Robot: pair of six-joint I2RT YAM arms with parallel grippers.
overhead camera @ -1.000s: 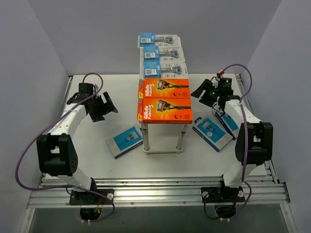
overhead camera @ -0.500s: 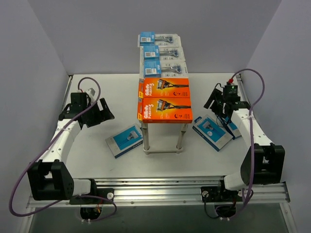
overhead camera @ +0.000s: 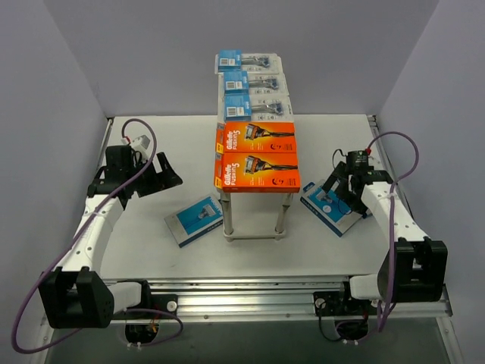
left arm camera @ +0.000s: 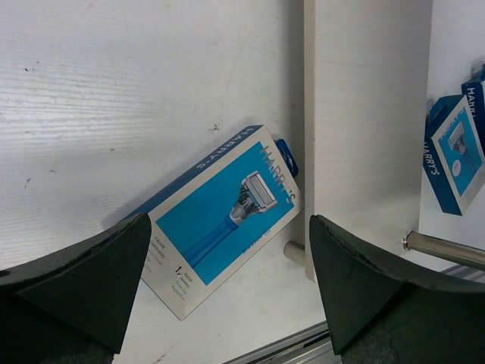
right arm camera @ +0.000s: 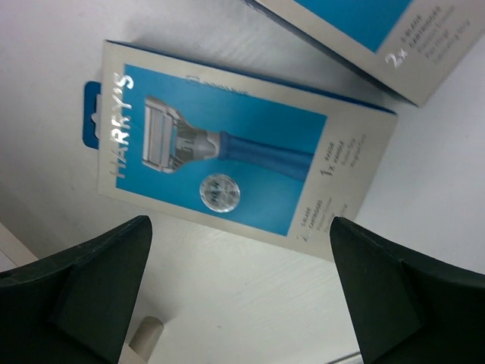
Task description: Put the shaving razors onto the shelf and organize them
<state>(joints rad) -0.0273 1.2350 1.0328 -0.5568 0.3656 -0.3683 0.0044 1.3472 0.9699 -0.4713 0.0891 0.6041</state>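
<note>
- Already lying on the shelf [overhead camera: 225, 216] are five razor packs, in one row along its long top from far to near. Three clear blister packs [overhead camera: 254, 82] with blue cards are at the far end, then two orange boxes [overhead camera: 256, 173] picturing a razor, edge to edge.
- Three flat blue-and-white boxes lie on the white table [overhead camera: 151, 250], none of them on the shelf.
- The left box [overhead camera: 195, 221] lies face up and askew, just beside the shelf's near-left leg. In the left wrist view its hang tab points toward the pale lower board [left arm camera: 364, 114]; whether box and board touch I cannot tell.
- The right box [overhead camera: 331, 206] lies face up near the shelf's right legs, its razor picture plain in the right wrist view.
- The second right box [right arm camera: 379, 38] lies just beside it on the outer side. From above it is mostly hidden under the arm.
- The shelf stands mid-table on thin metal legs, with pale wood-grain boards.
- The left gripper [overhead camera: 171, 171] hangs over bare table left of the shelf and beyond the left box. Its jaws are spread wide and hold nothing, and its camera frames that box between the dark fingers [left arm camera: 76, 280].
- The right gripper [overhead camera: 339, 189] hovers above the two right boxes, jaws likewise wide apart and empty. The nearer box fills the gap between its fingers [right arm camera: 83, 288] without touching them.
- A purple cable [overhead camera: 144, 133] loops over each arm.
</note>
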